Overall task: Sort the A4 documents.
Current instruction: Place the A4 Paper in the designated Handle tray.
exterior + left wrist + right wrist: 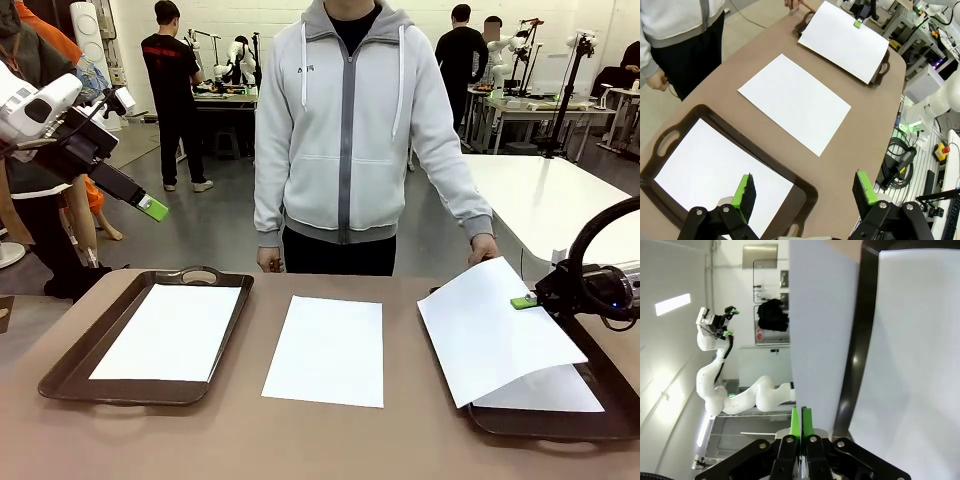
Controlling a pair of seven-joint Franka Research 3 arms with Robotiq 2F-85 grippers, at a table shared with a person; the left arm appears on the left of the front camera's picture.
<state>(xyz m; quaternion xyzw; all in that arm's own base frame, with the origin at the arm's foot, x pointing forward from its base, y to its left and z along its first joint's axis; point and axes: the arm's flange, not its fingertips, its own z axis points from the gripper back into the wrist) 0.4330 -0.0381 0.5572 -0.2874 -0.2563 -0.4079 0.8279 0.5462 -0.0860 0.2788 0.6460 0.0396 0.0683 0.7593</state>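
Observation:
Three of the A4 documents lie flat: one in the left brown tray [70, 368], one bare on the table's middle [325, 350] [794, 102], and one in the right tray [612, 372]. A further sheet [495, 325] [822, 330] slants up over the right tray. My right gripper [522, 301] [801, 422] is shut on its right edge. The person's hand [483, 248] is at its far corner. My left gripper [805, 192] [138, 155] hangs open high above the left tray's sheet [715, 170], with nothing between its fingers.
The brown table [250, 440] has bare strips between the trays and the middle sheet. A person in a grey hoodie [345, 120] stands at the far edge. Cables and an emergency stop button [941, 150] sit off the table's side.

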